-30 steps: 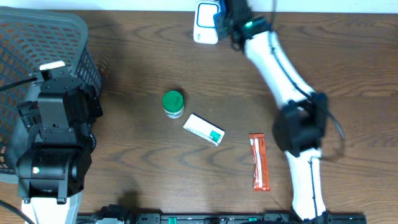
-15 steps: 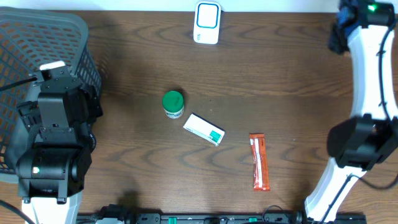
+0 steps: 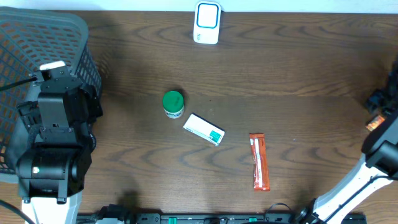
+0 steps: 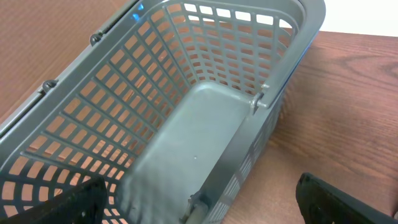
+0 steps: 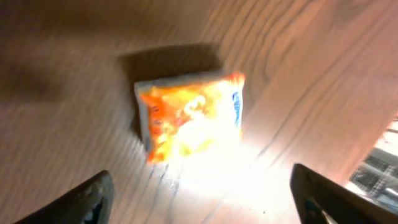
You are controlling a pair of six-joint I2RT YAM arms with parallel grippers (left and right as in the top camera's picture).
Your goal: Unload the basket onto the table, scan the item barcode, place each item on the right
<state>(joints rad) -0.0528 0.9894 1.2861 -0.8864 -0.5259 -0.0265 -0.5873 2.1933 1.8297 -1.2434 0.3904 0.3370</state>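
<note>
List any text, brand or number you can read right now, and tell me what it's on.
No text can be read in any view.
Orange packet: blue print on one edge, blurred and washed out by glare.
White box: teal patch, print too small to read.
Red stick packet: pale marks, too small to read.
Green-lidded jar: label too small to read.
Scanner: no legible marking.

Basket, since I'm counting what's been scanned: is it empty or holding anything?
Empty, as far as shown: the basket floor is bare grey in the left wrist view.
</note>
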